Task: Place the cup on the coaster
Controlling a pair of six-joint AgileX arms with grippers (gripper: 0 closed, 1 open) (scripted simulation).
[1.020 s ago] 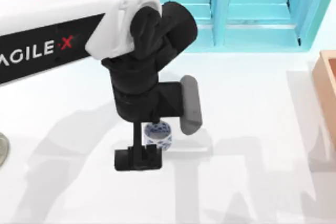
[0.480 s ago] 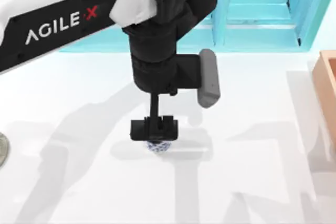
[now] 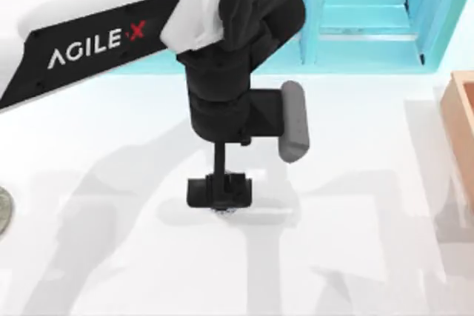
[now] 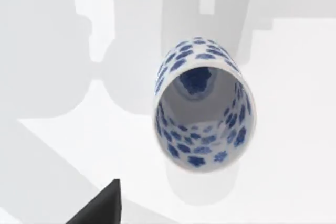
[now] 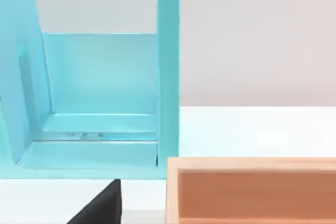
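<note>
Progress is early, by my reading: the cup (image 4: 203, 106) stands upright on the white bench (image 3: 355, 257), and nothing has carried it anywhere yet. From above I see my left claw (image 3: 220, 196) hanging straight over it, with just a sliver of blue-and-white porcelain peeking out beneath the black crossbar. Whether the fingers are spread or closed I cannot tell from these pictures. The left wrist camera looks down into the cup's mouth with bare bench all around it.

At the far left edge of the top view sits a rounded grey-green disc (image 3: 4, 211), cut off by the frame; I take it to be the coaster, though too little shows to be sure. It lies well apart from the cup, so the grasp, the lift, the carry to the left and the set-down all remain.

As for containers, the cup is empty, its inner wall patterned like its outside. A wooden box (image 5: 252, 190) sits at the right edge of the bench, and I can make out nothing inside it. Behind it stands a turquoise rack (image 5: 100, 103), whose visible compartments look bare.
</note>
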